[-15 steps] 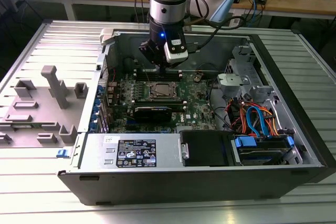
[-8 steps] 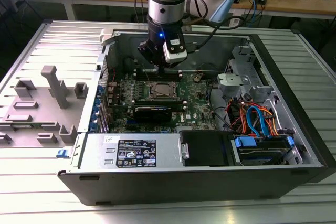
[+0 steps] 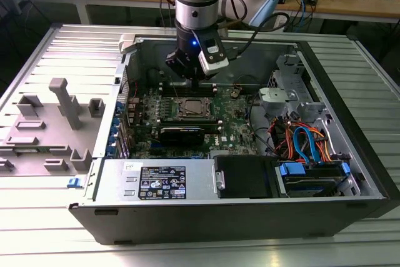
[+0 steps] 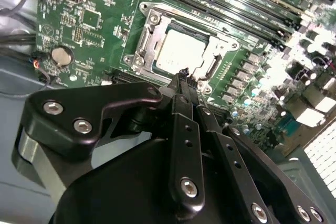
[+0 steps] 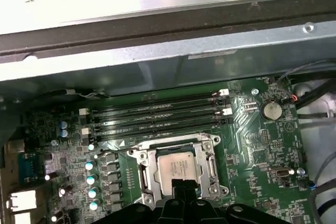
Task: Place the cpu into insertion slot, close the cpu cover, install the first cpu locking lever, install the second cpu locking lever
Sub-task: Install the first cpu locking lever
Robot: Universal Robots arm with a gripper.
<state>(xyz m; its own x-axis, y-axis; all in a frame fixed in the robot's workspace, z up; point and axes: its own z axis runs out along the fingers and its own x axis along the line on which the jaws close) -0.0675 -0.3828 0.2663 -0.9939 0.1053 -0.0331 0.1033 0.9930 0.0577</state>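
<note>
Black gripper [image 4: 184,75] links taper to fingertips pressed together with nothing between them, and in the second wrist view those tips hang right over the socket [image 4: 137,61], at its edge nearest the arm. Just past them the cpu [image 4: 180,51] lies flat inside the socket, its dull grey top showing through the cut-out of the cpu cover [image 4: 146,39], which looks folded down around it, so the chip sits below and slightly ahead of the clenched gripper rather than in it. Beyond the socket's far edge run the long memory slots [image 4: 223,3], parallel to that edge.
</note>
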